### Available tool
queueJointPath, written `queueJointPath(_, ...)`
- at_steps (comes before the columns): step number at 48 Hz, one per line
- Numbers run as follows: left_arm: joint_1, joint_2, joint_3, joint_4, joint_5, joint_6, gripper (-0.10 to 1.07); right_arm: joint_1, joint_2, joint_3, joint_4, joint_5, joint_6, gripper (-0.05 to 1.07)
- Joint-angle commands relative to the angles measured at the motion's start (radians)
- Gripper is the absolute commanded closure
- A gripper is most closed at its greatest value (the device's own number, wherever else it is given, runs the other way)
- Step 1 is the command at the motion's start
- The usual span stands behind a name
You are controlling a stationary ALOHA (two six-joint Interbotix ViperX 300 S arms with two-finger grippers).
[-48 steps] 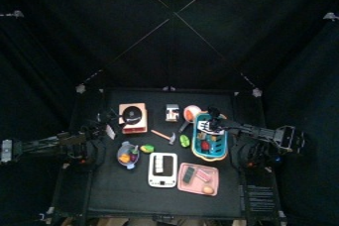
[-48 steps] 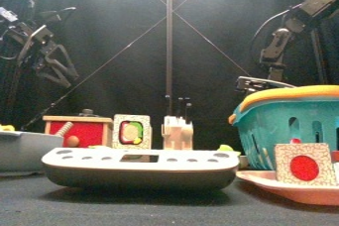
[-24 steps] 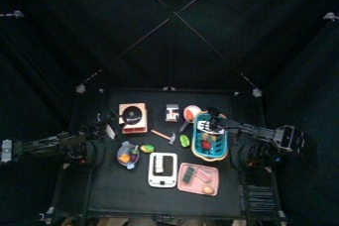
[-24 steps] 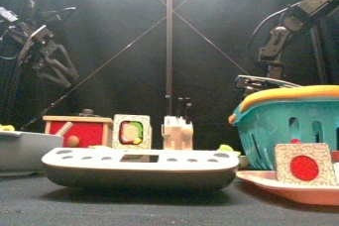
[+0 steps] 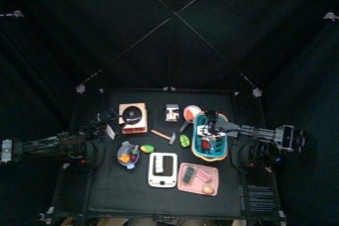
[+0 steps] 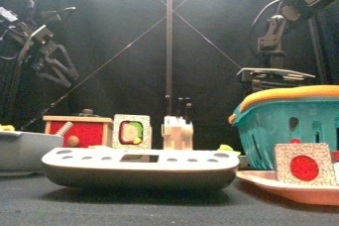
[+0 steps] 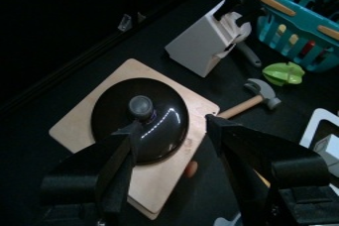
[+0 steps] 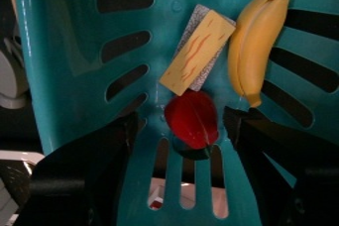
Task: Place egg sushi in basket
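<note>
Black curtains on every side, closing off a small black counter [image 5: 113,175] crowded with toys. Teal basket [image 5: 211,146] at the counter's right, holding egg sushi [image 8: 197,50] flat on its floor, between a banana [image 8: 255,42] and a red piece [image 8: 192,119]. Right claw [image 8: 185,175] poised above the basket, jaws spread wide, gripping nothing. Left claw [image 7: 185,161] off at the left, likewise open wide and empty, above a black pan [image 7: 141,119] on a wooden box [image 7: 95,136]. White toy cooktop along the front edge, pink tray [image 5: 197,178] beside it.
</note>
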Motion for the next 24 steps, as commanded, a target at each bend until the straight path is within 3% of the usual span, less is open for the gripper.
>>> queueJointPath(1, -0.005, 0.002, -0.028, 0.003, -0.006, 0.000, 0.07, 0.014, -0.025, -0.008, -0.009, 0.000, -0.003, 0.04)
queueJointPath(24, -0.009, 0.002, -0.012, 0.003, -0.002, 0.000, 0.07, 0.080, -0.126, 0.077, -0.014, -0.002, -0.002, 0.04)
